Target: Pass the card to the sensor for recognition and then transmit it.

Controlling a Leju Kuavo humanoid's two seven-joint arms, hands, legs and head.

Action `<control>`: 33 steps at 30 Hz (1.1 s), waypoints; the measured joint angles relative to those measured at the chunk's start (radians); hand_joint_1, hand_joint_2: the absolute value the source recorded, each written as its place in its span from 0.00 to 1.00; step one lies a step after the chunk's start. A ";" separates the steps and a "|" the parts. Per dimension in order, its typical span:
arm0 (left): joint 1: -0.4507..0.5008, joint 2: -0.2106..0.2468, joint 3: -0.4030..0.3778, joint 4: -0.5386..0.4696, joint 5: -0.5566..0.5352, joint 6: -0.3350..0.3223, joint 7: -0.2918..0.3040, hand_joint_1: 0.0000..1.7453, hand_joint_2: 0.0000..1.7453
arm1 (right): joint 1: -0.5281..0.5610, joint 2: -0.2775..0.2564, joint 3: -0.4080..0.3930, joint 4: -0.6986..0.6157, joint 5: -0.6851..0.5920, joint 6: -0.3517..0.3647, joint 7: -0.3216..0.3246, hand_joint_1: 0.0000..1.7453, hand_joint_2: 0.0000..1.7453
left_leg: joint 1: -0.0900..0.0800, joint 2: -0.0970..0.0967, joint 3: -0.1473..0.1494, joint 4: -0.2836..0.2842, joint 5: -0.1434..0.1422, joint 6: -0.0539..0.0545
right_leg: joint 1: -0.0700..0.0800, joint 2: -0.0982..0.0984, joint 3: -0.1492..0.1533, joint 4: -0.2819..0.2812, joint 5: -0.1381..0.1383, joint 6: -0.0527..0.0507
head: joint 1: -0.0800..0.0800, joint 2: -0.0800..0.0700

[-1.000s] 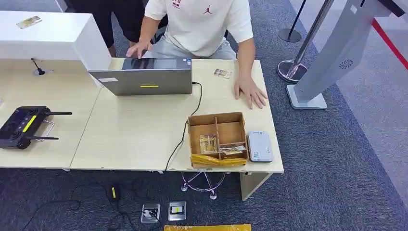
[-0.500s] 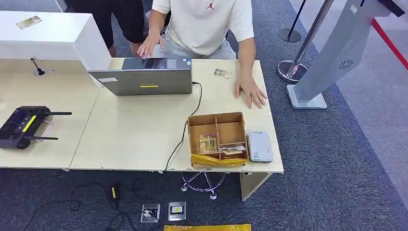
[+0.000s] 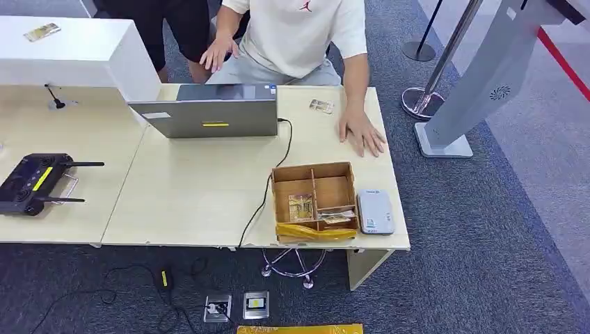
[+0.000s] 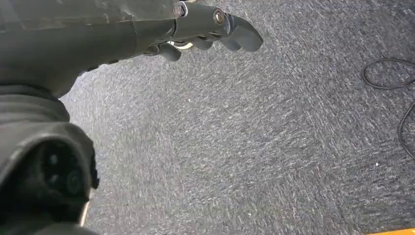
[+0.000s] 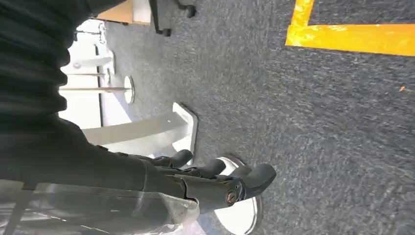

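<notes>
Hanging empty, loosely spread over the carpet, the left hand (image 4: 205,29) and right hand (image 5: 215,178) haven't started, though the person's hand (image 3: 220,52) just left the laptop, yellowish card (image 3: 300,207) waiting in the brown cardboard box (image 3: 314,172) beside the grey sensor (image 3: 375,211).

The left hand (image 4: 205,29) is dark grey, with rounded fingertips (image 4: 244,38) and a silver screw at the thumb joint. The right hand (image 5: 215,181) is alike, with a ringed screw near its thumb. Clear plastic film wraps both wrists, behind ribbed dark covers.
</notes>
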 joint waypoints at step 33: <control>-0.001 -0.031 -0.005 0.000 -0.019 -0.007 0.005 0.00 0.00 | -0.002 -0.039 0.012 0.000 -0.019 -0.011 0.011 0.00 1.00 | 0.000 0.000 0.000 0.000 0.000 0.000 | 0.000 0.000 0.000 0.000 0.000 0.000 | 0.000 0.000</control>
